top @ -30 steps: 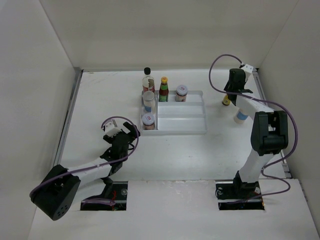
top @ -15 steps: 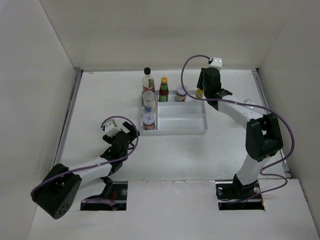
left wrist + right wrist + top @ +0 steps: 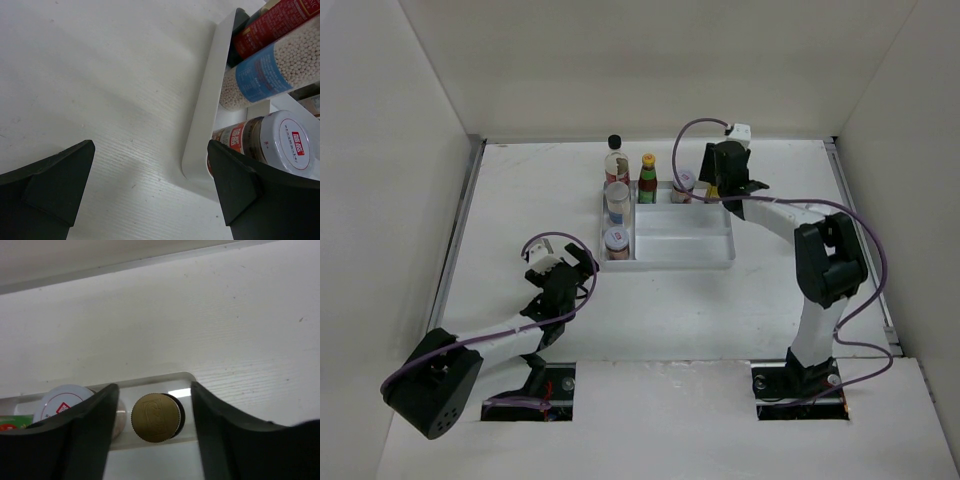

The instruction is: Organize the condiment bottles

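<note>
The white divided tray [image 3: 720, 262] holds the condiment bottles. A black-capped red-labelled bottle [image 3: 614, 160], a bead shaker [image 3: 617, 203] and a white-lidded jar [image 3: 616, 243] stand in its left column. A green yellow-capped bottle [image 3: 647, 180] and another white-lidded jar [image 3: 684, 185] stand along the back. My right gripper [image 3: 713, 186] hangs open over the back right corner. The amber bottle's yellow cap [image 3: 155, 417] stands upright between its jaws, with a gap on each side. Left of the tray's front corner [image 3: 200, 150], my left gripper [image 3: 580, 266] is open and holds nothing.
The tray's large front compartment [image 3: 685, 245] holds nothing. White walls close the table at the back and on both sides. The right forearm [image 3: 790, 212] stretches across the table to the right of the tray and hides what lies under it.
The right arm carried the amber yellow-capped bottle from the table's right side to the tray's back right corner, and its jaws have spread off the cap. The left arm has not moved.
</note>
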